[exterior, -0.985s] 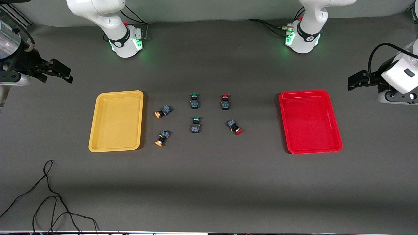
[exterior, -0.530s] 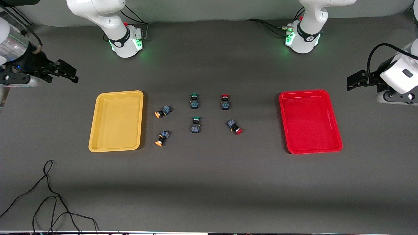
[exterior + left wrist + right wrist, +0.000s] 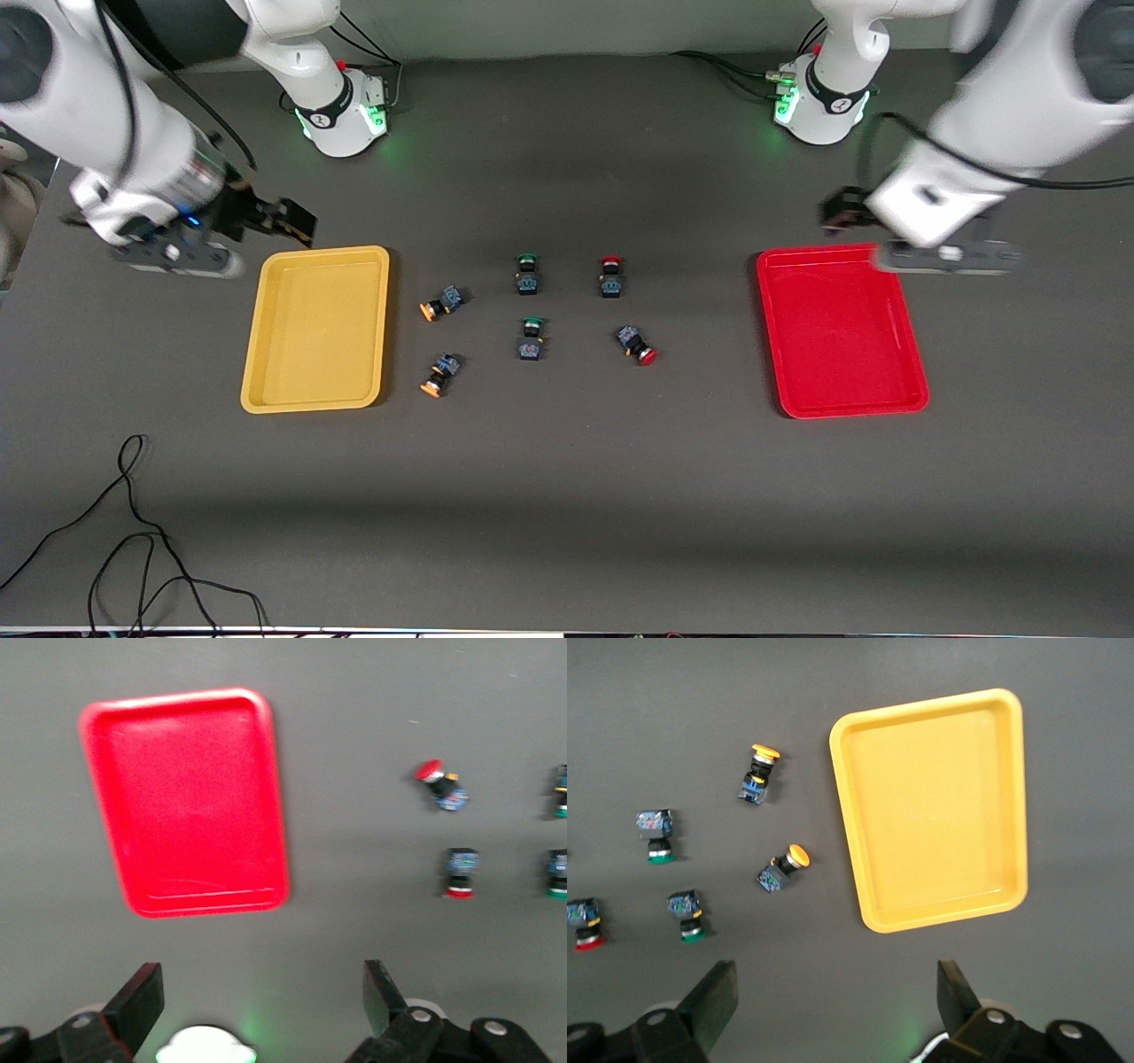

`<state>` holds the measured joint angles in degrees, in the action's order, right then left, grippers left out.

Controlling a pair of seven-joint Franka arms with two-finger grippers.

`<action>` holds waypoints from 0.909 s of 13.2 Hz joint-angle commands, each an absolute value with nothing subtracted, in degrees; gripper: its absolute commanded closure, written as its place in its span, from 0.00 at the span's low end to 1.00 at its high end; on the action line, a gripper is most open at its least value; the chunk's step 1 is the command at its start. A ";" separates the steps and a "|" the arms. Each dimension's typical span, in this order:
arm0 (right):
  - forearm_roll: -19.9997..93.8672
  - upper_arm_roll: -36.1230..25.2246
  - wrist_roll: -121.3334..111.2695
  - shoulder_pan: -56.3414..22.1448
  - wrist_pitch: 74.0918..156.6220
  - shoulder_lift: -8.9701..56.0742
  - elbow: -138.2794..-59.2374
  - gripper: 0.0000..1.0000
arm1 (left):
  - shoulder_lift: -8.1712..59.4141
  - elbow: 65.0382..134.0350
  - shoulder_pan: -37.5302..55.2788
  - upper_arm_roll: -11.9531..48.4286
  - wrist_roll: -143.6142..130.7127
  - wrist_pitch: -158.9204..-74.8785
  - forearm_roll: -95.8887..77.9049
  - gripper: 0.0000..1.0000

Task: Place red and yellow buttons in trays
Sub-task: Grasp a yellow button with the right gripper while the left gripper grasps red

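Two yellow buttons (image 3: 440,303) (image 3: 440,372) lie on the table beside the empty yellow tray (image 3: 317,328). Two red buttons (image 3: 610,276) (image 3: 637,346) lie toward the empty red tray (image 3: 842,328). My right gripper (image 3: 297,223) hangs open over the table by the yellow tray's rim on the bases' side. Its wrist view shows the yellow tray (image 3: 935,806), both yellow buttons (image 3: 760,773) (image 3: 782,868) and the open right gripper (image 3: 837,997). My left gripper (image 3: 837,213) hangs open by the red tray's rim. The left wrist view shows the red tray (image 3: 190,802), red buttons (image 3: 440,784) (image 3: 461,873) and the left gripper (image 3: 263,1001).
Two green-capped switches (image 3: 527,273) (image 3: 531,338) stand between the yellow and red buttons. A loose black cable (image 3: 133,532) lies near the front edge at the right arm's end. The arm bases (image 3: 341,111) (image 3: 819,106) stand along the back.
Both arms have swung in from the table's ends toward the trays. Both grippers stayed open, and the buttons and trays have not moved.
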<state>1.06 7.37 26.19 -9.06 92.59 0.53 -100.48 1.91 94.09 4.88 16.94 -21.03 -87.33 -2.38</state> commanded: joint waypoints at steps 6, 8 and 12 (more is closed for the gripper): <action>5.88 7.38 54.91 -14.49 126.16 5.52 -125.31 0.00 | 8.43 94.31 17.73 24.96 -48.14 -99.92 -4.40 0.00; 6.07 7.38 61.23 -17.21 133.21 8.51 -128.22 0.00 | 9.49 95.97 21.17 24.96 -51.66 -102.82 -2.73 0.00; 6.07 7.47 70.99 -20.73 140.34 16.33 -128.58 0.00 | 12.82 106.06 26.09 24.87 -56.24 -115.80 0.08 0.00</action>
<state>5.03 7.67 66.83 -18.91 137.24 13.23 -129.04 11.58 101.31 23.86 25.70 -53.78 -109.94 -1.41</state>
